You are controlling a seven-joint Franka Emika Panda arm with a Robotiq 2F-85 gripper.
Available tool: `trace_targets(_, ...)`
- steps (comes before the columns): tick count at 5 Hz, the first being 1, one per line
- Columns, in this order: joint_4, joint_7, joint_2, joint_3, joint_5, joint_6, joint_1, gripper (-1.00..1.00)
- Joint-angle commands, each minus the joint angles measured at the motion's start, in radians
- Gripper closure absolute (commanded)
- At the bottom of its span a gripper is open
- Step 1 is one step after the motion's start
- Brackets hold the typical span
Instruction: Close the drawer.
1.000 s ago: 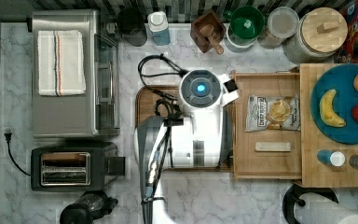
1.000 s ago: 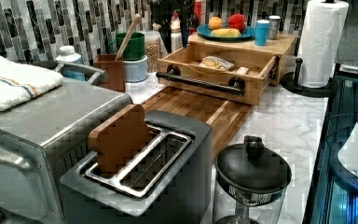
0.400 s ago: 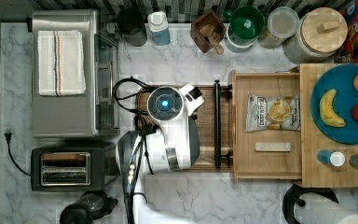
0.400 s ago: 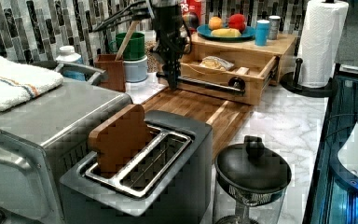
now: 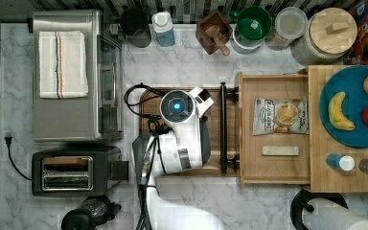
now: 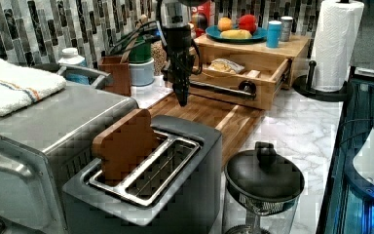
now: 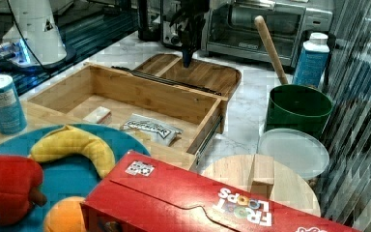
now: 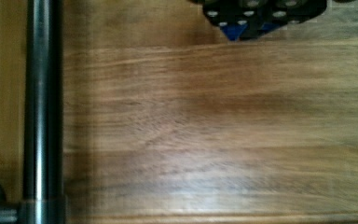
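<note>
The drawer (image 5: 273,167) of light wood stands pulled out from under the light wood top, a chip bag (image 5: 280,115) and a small white block (image 5: 280,151) inside. Its black bar handle (image 5: 224,127) runs across the front panel (image 6: 233,95). My gripper (image 6: 181,101) points straight down over the brown board (image 5: 215,103), a short way in front of the handle (image 6: 219,89) and apart from it. The gripper (image 7: 187,62) is shut with nothing in it. In the wrist view the handle (image 8: 42,107) lies beside the board (image 8: 214,130), well apart from the gripper (image 8: 235,32).
A toaster (image 5: 74,172) and toaster oven (image 5: 72,72) stand at the top view's left. Jars, a bottle and a green pot (image 5: 254,21) line the back wall. A blue plate (image 5: 352,132) with fruit sits on the wood top. A paper towel roll (image 6: 338,44) stands beside the drawer.
The arm swung from above the drawer's front toward the top view's left, out over the brown board, and the gripper came lower. The drawer has not moved.
</note>
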Motion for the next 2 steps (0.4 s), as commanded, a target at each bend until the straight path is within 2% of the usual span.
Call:
trace_targets(1, -0.009, -0.116, -0.026, 0.032, -0.081, 0.021, -0.09, 1.0)
trace_targets(2, 0.004, -0.171, -0.012, -0.033, -0.11, 0.06, -0.069, 1.0)
